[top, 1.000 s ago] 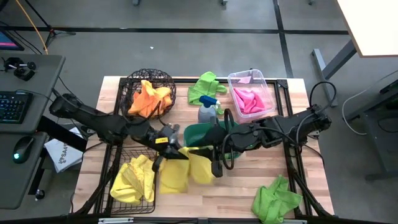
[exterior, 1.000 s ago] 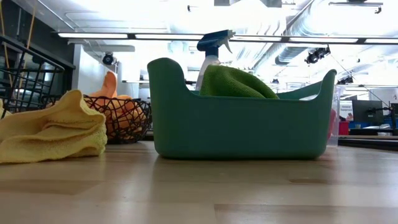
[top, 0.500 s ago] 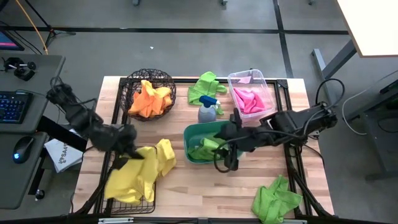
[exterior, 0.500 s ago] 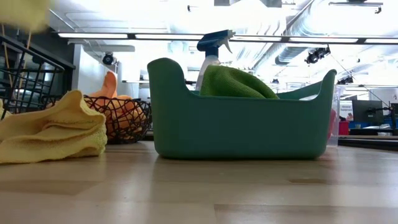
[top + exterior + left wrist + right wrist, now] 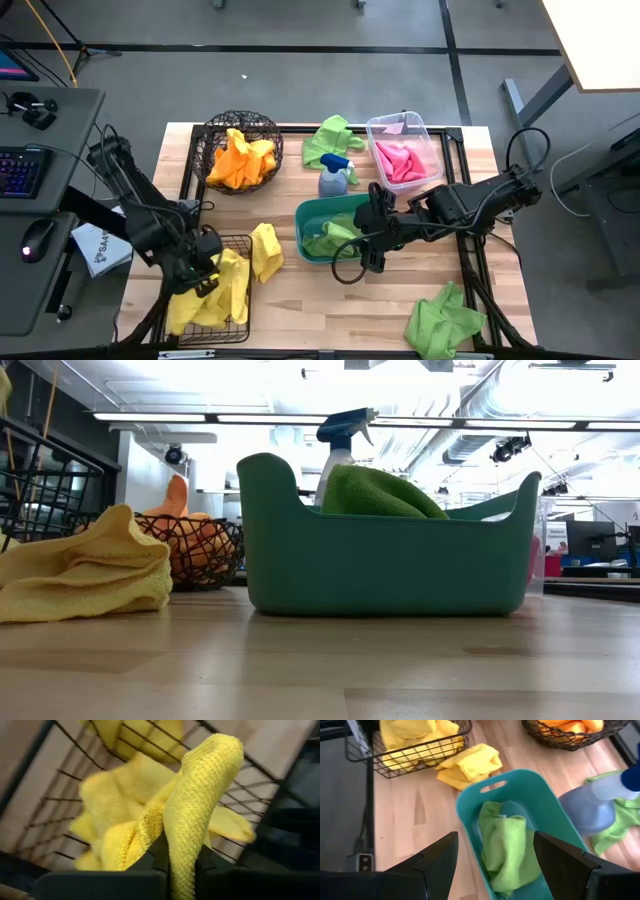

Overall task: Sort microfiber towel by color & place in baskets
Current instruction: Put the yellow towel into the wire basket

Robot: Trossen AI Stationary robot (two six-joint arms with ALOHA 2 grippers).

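My left gripper (image 5: pixel 205 277) reaches down into the rectangular black wire basket (image 5: pixel 228 238) at the near left, shut on a yellow microfiber towel (image 5: pixel 192 805). More yellow towels (image 5: pixel 205 305) lie in that basket. Another yellow towel (image 5: pixel 265 250) lies folded on the table beside it. My right gripper (image 5: pixel 368 252) stands open above the teal tub (image 5: pixel 470 800), in which a lime green towel (image 5: pixel 505 845) lies. Nothing is between its fingers. My left gripper pinches a bunched fold of the yellow towel (image 5: pixel 181 870) between its two fingers, coming from above and pointing steeply down. The towel is low in the basket. Its free part bulges past the fingertips over the yellow towels in the wire basket.
At the far edge stand a round wire basket with orange towels (image 5: pixel 240 157), a clear bin with pink towels (image 5: pixel 402 160), a grey spray bottle (image 5: pixel 335 175) and a loose green towel (image 5: pixel 330 140). Another green towel (image 5: pixel 445 320) lies near right.
My left gripper has carried the yellow towel from the table's middle toward the left and near edges and down, tipping to point downward over the rectangular basket. One yellow towel has stayed on the table. My right gripper has tipped downward over the teal tub.
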